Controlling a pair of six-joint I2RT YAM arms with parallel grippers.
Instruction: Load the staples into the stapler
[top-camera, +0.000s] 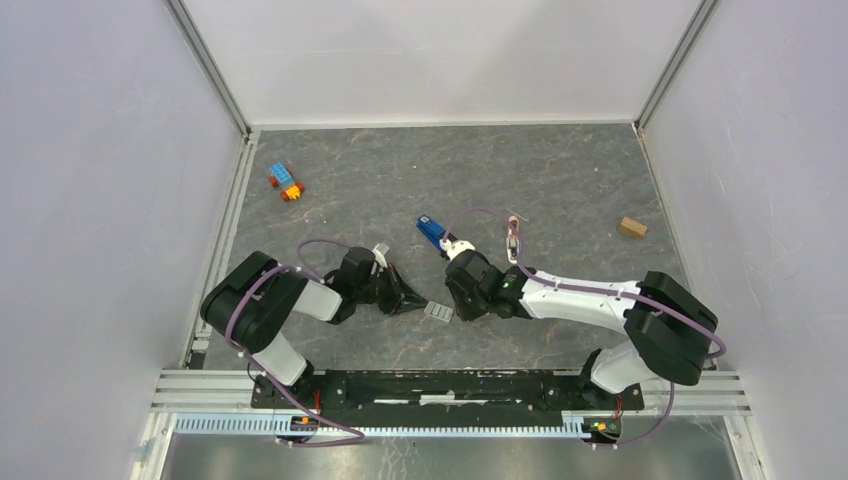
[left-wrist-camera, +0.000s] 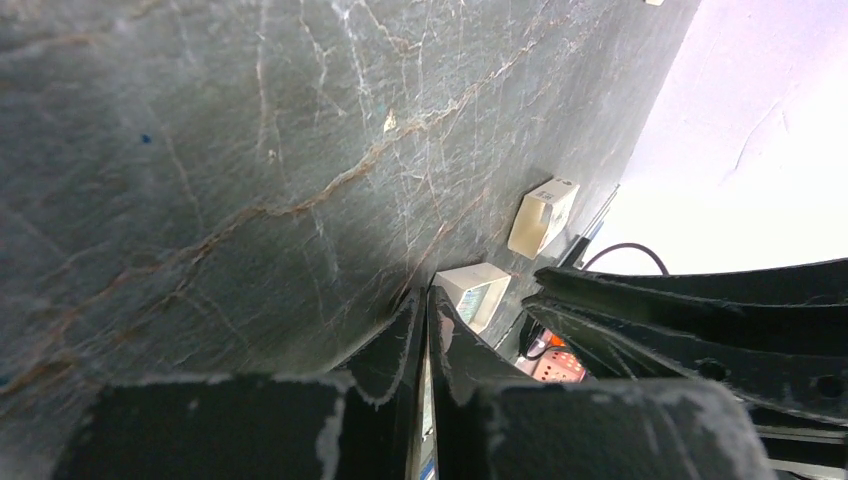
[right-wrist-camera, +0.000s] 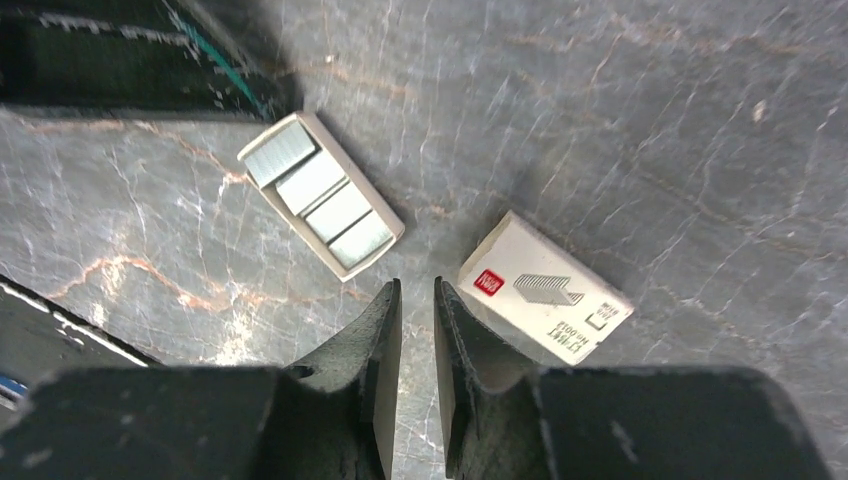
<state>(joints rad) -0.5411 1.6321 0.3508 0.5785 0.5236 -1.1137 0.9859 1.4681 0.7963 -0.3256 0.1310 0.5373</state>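
Observation:
The blue stapler lies on the marble tabletop, beyond both grippers and apart from them; neither wrist view shows it. The staples sit as several silvery strips in a small white tray, also seen in the left wrist view as the tray. My left gripper lies low on the table with its tips just short of the tray's end. It is shut, and a thin pale sliver in the slit cannot be identified. My right gripper hovers over the table beside the tray, narrowly open and holding nothing.
A white staple-box sleeve lies right of the tray and shows as the sleeve from the left wrist. Toy bricks rest at the back left, a tan block at the right, and a pink-and-white piece near the right arm.

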